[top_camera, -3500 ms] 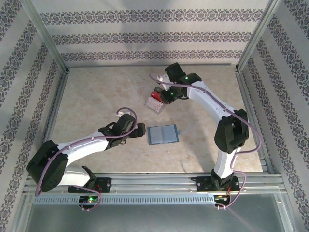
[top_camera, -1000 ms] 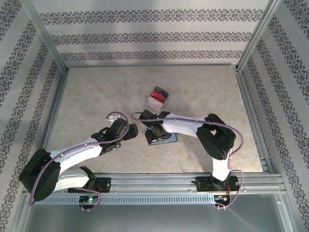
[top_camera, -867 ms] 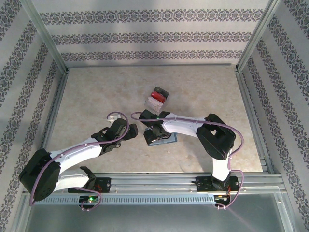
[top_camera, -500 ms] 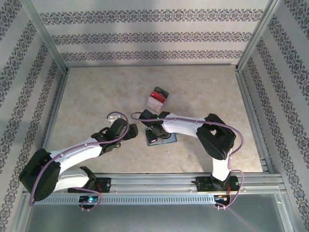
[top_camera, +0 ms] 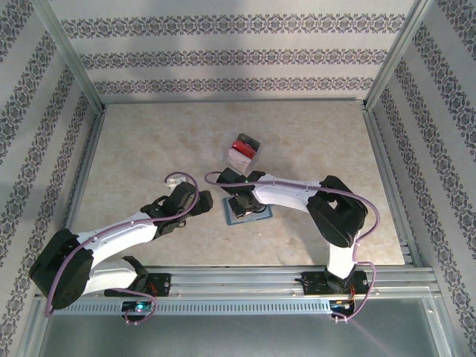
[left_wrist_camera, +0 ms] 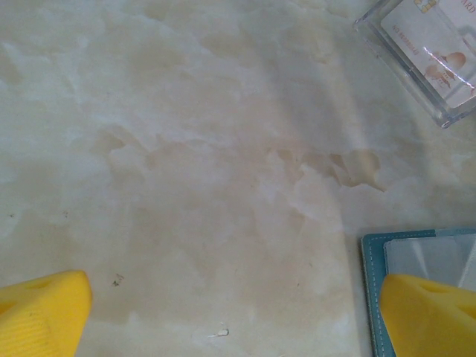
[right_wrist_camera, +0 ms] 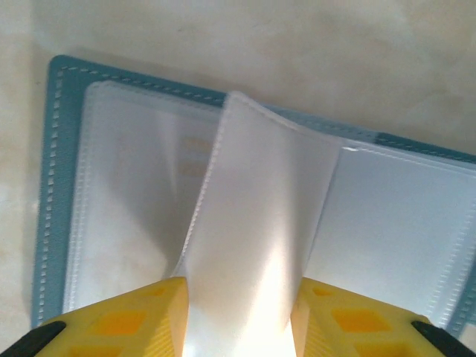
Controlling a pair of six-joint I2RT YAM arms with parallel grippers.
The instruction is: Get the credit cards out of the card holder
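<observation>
Card holder (right_wrist_camera: pixel 134 208) lies open near the middle of the table (top_camera: pixel 149 149), near the clear plastic box (top_camera: pixel 242 154) behind it, one clear sleeve (right_wrist_camera: pixel 253 223) pinched upright by the right gripper (right_wrist_camera: pixel 242 320), the left gripper (left_wrist_camera: pixel 236 316) spread wide beside its left edge.

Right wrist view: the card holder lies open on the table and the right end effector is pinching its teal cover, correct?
Not quite. The card holder does lie open on the table, but the right end effector is pinching a clear inner sleeve, not the teal cover. The right wrist view shows the sleeve lifted between its yellow fingers.
</observation>
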